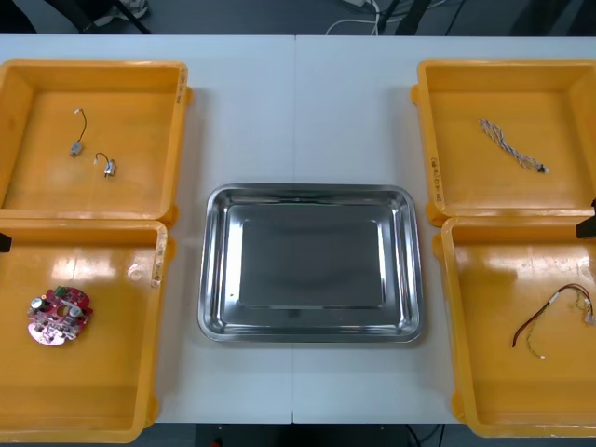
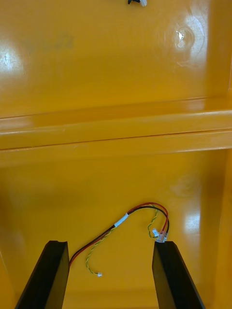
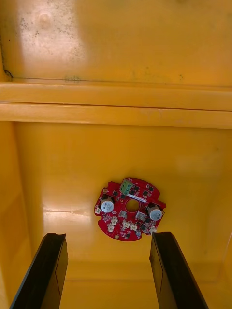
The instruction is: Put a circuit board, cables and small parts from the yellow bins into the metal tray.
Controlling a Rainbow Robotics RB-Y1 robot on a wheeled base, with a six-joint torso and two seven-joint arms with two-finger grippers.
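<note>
I count four yellow bins (image 1: 424, 140), glossy moulded plastic with raised rims, two at each side of the light table (image 1: 298, 112). The far left bin (image 1: 182, 140) holds two small metal parts (image 1: 76, 147), each with a short dark lead. The near left bin (image 1: 158, 307) holds one round red circuit board (image 1: 59, 315), lying flat. The far right bin (image 1: 438, 74) holds one twisted cable (image 1: 507, 144), and the near right bin (image 1: 452, 317) one red and yellow cable (image 1: 549, 317), loosely curled. Between them sits one metal tray (image 1: 212, 270), rectangular with rounded corners, bare and shiny inside. My left gripper (image 3: 107, 239) hangs released over the board and my right gripper (image 2: 108, 244) released over the red and yellow cable, neither touching
</note>
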